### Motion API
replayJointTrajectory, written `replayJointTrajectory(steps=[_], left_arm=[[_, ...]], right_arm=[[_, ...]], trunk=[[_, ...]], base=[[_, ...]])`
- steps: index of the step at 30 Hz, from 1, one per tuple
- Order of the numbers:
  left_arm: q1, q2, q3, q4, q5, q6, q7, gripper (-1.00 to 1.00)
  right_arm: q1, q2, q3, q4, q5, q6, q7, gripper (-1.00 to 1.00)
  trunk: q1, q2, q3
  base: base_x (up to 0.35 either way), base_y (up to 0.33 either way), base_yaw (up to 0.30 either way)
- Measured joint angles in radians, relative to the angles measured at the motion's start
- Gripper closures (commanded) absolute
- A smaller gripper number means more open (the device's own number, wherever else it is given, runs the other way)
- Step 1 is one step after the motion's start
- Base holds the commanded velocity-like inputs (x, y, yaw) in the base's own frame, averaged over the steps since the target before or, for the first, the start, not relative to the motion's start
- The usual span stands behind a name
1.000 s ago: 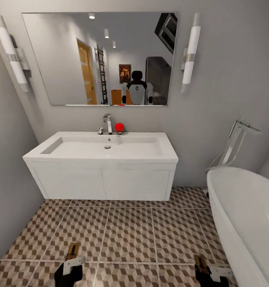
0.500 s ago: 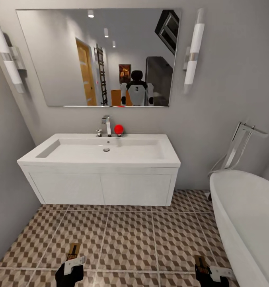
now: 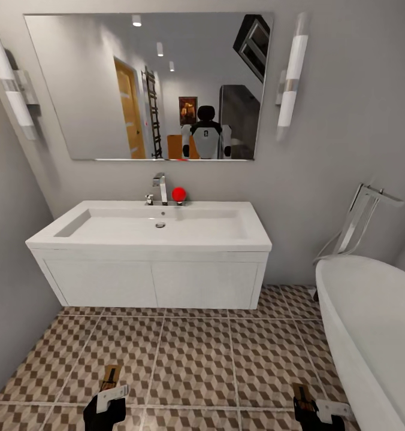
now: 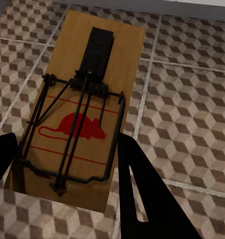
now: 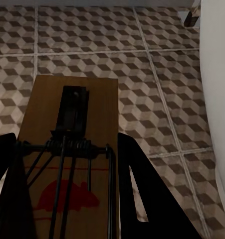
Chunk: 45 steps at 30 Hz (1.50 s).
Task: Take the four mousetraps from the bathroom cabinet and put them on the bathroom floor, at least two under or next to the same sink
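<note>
Here, two traps are carried lengthwise toward the sink [image 3: 160, 230].

The left gripper [image 3: 109, 392] is clamped on a trap [image 3: 111, 375] whose long axis runs along the fingers, its free end pointing ahead at the sink; its dark fingers [image 4: 142, 189] press both long edges of the board [image 4: 77, 114]. The right gripper [image 3: 313, 407] likewise grips a second trap [image 3: 301, 393], board [image 5: 67, 164] aimed forward, beside the tub [image 3: 370, 335]. Both traps hang above the floor [image 3: 196, 353], well short of the vanity.
</note>
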Motion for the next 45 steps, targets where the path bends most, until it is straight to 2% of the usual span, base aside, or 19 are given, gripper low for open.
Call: replayJointTrajectory(steps=[9, 25, 27, 34, 37, 40, 41, 42, 43, 44, 45], left_arm=[[0.0, -0.001, 0.001, 0.0, -0.001, 0.0, 0.0, 1.0], [0.0, -0.001, 0.001, 0.0, -0.001, 0.0, 0.0, 1.0], [0.0, -0.004, 0.003, -0.001, -0.004, 0.001, 0.0, 1.0], [0.0, -0.023, 0.001, -0.003, -0.01, 0.001, 0.0, 1.0], [0.001, -0.036, 0.003, -0.006, -0.011, 0.024, 0.002, 1.0], [0.002, -0.037, 0.008, -0.028, -0.017, 0.146, 0.006, 1.0], [0.0, -0.031, 0.008, -0.057, -0.02, 0.218, 0.006, 1.0], [0.0, -0.017, 0.008, -0.105, -0.022, 0.301, 0.006, 1.0], [0.0, -0.007, 0.009, -0.135, -0.022, 0.346, 0.006, 1.0], [-0.001, 0.011, 0.008, -0.203, -0.023, 0.435, 0.007, 1.0], [-0.001, 0.02, 0.009, -0.241, -0.024, 0.481, 0.007, 1.0]], right_arm=[[0.0, 0.0, 0.0, 0.0, 0.0, 0.0, 0.0, 1.0], [0.0, 0.001, 0.0, 0.0, 0.0, 0.0, 0.0, 1.0], [0.0, 0.001, 0.0, 0.0, 0.0, 0.0, 0.0, 1.0], [0.0, 0.003, 0.001, -0.003, 0.002, 0.001, -0.001, 1.0], [0.0, 0.026, 0.021, -0.015, 0.017, 0.012, -0.003, 1.0], [0.0, 0.069, 0.046, -0.07, 0.056, 0.054, -0.023, 1.0], [0.0, 0.087, 0.055, -0.108, 0.077, 0.091, -0.041, 1.0], [0.0, 0.106, 0.058, -0.152, 0.099, 0.14, -0.059, 1.0], [0.0, 0.116, 0.059, -0.175, 0.11, 0.169, -0.068, 1.0], [0.0, 0.136, 0.06, -0.222, 0.129, 0.224, -0.081, 1.0], [0.0, 0.147, 0.061, -0.246, 0.137, 0.252, -0.086, 1.0]], trunk=[[0.0, 0.0, 0.0], [0.061, -0.112, -0.05], [0.069, -0.126, -0.056], [0.069, -0.126, -0.056], [0.069, -0.126, -0.056], [0.069, -0.126, -0.056], [0.069, -0.126, -0.056], [0.069, -0.126, -0.056], [0.069, -0.126, -0.056], [0.069, -0.126, -0.056], [0.069, -0.126, -0.056]], base=[[0.0, 0.0, 0.0], [0.0, 0.0, 0.0], [0.0, 0.0, 0.0], [0.0, 0.0, 0.0], [0.0, 0.0, 0.0], [0.0, 0.0, 0.0], [0.0, 0.0, 0.0], [0.0, 0.0, 0.0], [0.0, 0.0, 0.0], [0.0, 0.0, 0.0], [0.0, 0.0, 0.0]])
